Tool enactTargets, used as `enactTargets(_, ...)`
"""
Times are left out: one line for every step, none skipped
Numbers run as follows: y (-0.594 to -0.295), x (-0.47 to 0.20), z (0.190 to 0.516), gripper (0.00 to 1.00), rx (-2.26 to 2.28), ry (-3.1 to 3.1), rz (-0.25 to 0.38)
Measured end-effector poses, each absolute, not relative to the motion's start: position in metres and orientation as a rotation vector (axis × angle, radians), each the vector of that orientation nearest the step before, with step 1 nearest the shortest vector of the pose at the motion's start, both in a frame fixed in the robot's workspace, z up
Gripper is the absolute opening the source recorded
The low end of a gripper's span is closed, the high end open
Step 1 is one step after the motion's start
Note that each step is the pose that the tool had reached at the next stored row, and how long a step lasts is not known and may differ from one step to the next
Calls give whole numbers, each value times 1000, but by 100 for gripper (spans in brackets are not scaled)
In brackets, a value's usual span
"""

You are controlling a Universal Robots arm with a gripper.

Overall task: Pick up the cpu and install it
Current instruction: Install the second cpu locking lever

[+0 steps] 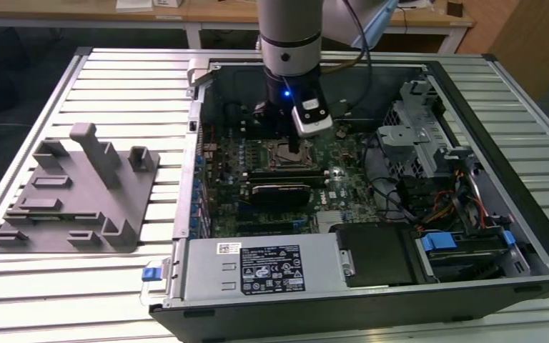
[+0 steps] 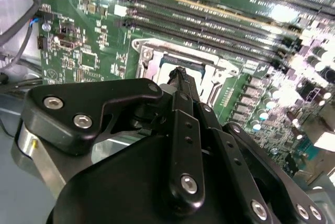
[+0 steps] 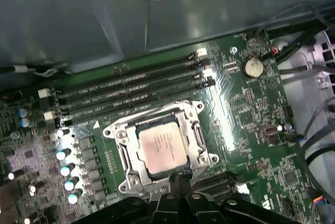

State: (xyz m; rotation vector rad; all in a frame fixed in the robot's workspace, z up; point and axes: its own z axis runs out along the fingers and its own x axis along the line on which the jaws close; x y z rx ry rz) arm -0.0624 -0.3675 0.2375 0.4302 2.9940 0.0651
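The cpu [image 3: 162,148], a square chip with a silvery top plate, lies flat inside the metal socket frame [image 3: 120,132] on the green motherboard [image 3: 251,114]. My gripper [image 3: 176,178] hangs just above the socket's edge, beside the chip, with its black fingers together and nothing between them. In the second wrist view the gripper [image 2: 181,72] points down at the socket frame [image 2: 152,59], whose middle the fingers hide. In the exterior view the gripper [image 1: 297,148] stands upright over the socket [image 1: 277,153] inside the open computer case [image 1: 503,214].
Memory slots [image 3: 131,88] run beside the socket, with a coin cell [image 3: 253,67] further along. A power supply [image 1: 260,268], a drive cage [image 1: 417,128] and loose cables [image 1: 427,200] fill the case. A grey fixture block [image 1: 74,193] sits on the slatted table at the exterior view's left.
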Motion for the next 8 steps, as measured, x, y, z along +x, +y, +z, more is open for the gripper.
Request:
enactTargets(-370,-62,237,11,430,2994,65)
enactTargets(-372,-62,237,11,430,2994,65)
enactTargets(-374,-62,237,11,430,2994,65)
enactTargets(-376,-62,238,11,430,2994,66)
enactTargets(-378,-62,237,11,430,2994,66)
enactTargets(-379,-62,237,11,430,2994,66)
enactTargets(-380,-62,237,11,430,2994,66)
enactTargets(-381,-62,237,11,430,2995,66)
